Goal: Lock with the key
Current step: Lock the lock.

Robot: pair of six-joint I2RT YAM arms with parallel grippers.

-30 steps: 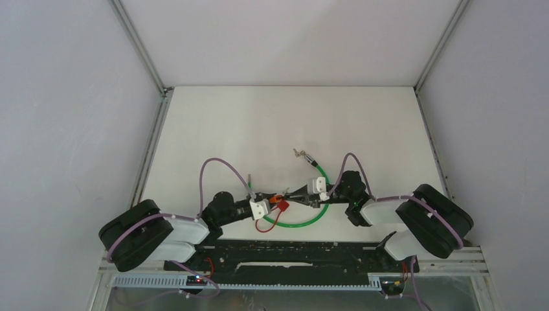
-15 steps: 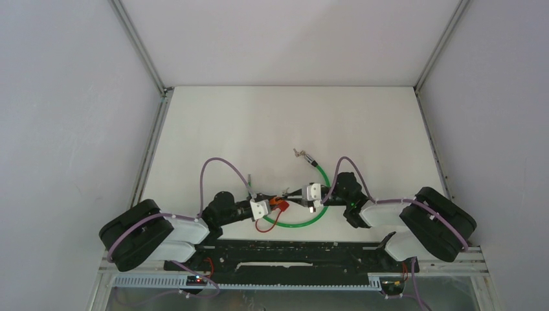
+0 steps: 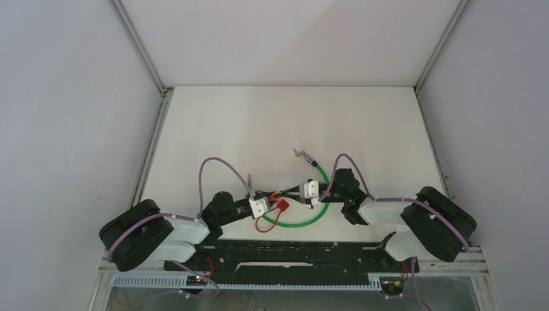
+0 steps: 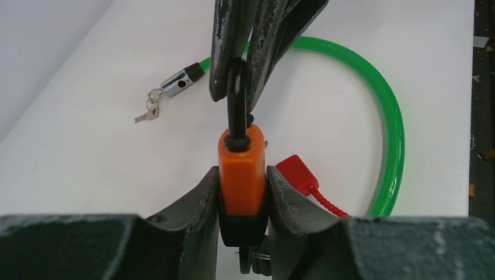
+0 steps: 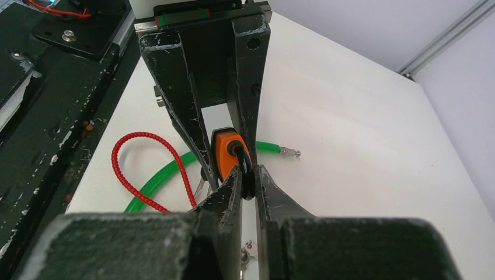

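The right gripper (image 5: 247, 182) had edged left toward frame centre, pinching the shackle (image 4: 236, 93) of the orange padlock (image 4: 241, 166) clamped in the left gripper (image 4: 242, 201); a skewed push could wrench it free.

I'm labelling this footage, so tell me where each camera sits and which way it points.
Top external: above and behind, looking down on the white table; left arm and right arm show.
Left wrist: on the left arm, facing the right arm; left gripper shut on the orange padlock.
Right wrist: on the right arm, facing the left arm; right gripper shut on the black shackle.
Shared by both wrist views: padlock, green cable.
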